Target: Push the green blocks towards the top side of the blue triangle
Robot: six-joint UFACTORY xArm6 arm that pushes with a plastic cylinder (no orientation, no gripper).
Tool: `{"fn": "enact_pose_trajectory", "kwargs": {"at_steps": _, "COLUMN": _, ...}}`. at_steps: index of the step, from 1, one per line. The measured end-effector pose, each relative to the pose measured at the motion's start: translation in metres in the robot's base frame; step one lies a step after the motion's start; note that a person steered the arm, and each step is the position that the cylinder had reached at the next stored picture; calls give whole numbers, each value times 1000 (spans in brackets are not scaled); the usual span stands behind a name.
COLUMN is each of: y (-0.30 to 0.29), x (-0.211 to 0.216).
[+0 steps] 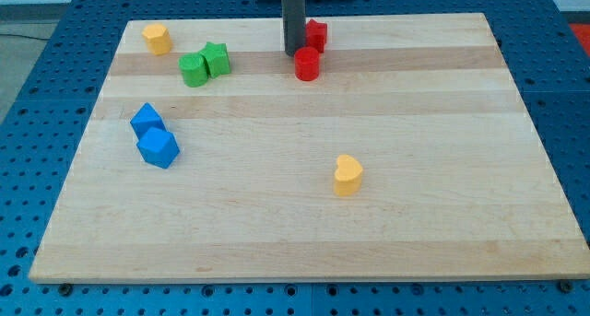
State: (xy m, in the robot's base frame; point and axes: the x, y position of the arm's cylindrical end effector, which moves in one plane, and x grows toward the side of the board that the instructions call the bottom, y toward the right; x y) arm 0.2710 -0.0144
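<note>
Two green blocks sit touching at the view's upper left: a round green one (194, 69) and a star-like green one (217, 58) to its right. The blue triangle (146, 119) lies lower left of them, touching a blue cube-like block (159, 148) just below it. My tip (294, 53) is at the view's top centre, well right of the green blocks, right beside a red cylinder (307, 64) and a red block (316, 33) behind it.
A yellow block (157, 38) sits near the board's top left corner. A yellow heart-shaped block (348, 175) lies right of centre, lower down. The wooden board (415, 233) rests on a blue perforated table.
</note>
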Motion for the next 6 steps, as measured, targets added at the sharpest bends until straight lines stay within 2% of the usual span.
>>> {"fn": "enact_pose_trajectory", "kwargs": {"at_steps": 2, "y": -7, "x": 0}}
{"fn": "enact_pose_trajectory", "kwargs": {"at_steps": 4, "y": -117, "x": -2}}
{"fn": "enact_pose_trajectory", "kwargs": {"at_steps": 5, "y": -144, "x": 18}}
{"fn": "enact_pose_trajectory", "kwargs": {"at_steps": 6, "y": -127, "x": 32}}
